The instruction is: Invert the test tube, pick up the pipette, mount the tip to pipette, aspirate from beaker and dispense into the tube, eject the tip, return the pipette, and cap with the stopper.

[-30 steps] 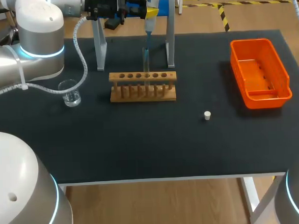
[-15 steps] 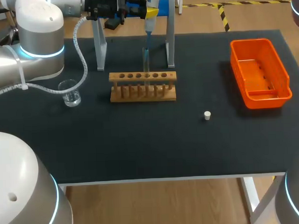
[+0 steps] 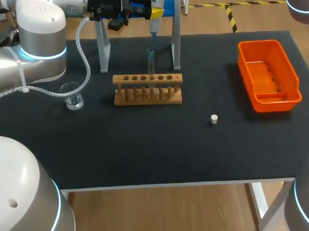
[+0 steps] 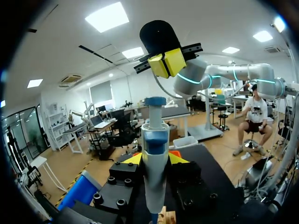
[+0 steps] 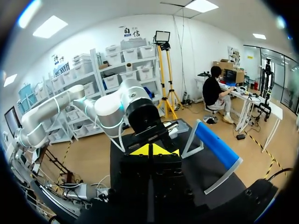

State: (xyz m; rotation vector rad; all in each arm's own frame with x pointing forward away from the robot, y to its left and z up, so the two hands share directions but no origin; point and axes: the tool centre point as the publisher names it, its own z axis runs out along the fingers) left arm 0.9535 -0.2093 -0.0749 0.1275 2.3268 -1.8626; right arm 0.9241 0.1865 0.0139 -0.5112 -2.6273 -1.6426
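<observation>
My left gripper [image 3: 140, 8] is at the back of the table, shut on the blue-and-white pipette [image 3: 154, 25]. The left wrist view shows the pipette [image 4: 155, 158] upright between my left gripper's [image 4: 155, 159] yellow fingers [image 4: 133, 159]. Its tip points down into a clear test tube [image 3: 150, 60] standing in the wooden rack [image 3: 147, 90]. The glass beaker [image 3: 72, 96] stands to the rack's left. A small white stopper [image 3: 214, 119] lies on the mat to the rack's front right. My right gripper [image 5: 150, 150] hangs high above the table, shut and empty; the left wrist view shows this right gripper [image 4: 166, 63] above the pipette.
A grey pipette stand [image 3: 176, 44] straddles the back of the rack. An orange bin [image 3: 268, 75] sits at the right side of the black mat [image 3: 145, 146].
A link of my right arm has come into view at the upper right corner. The left arm and the pipette have kept still.
</observation>
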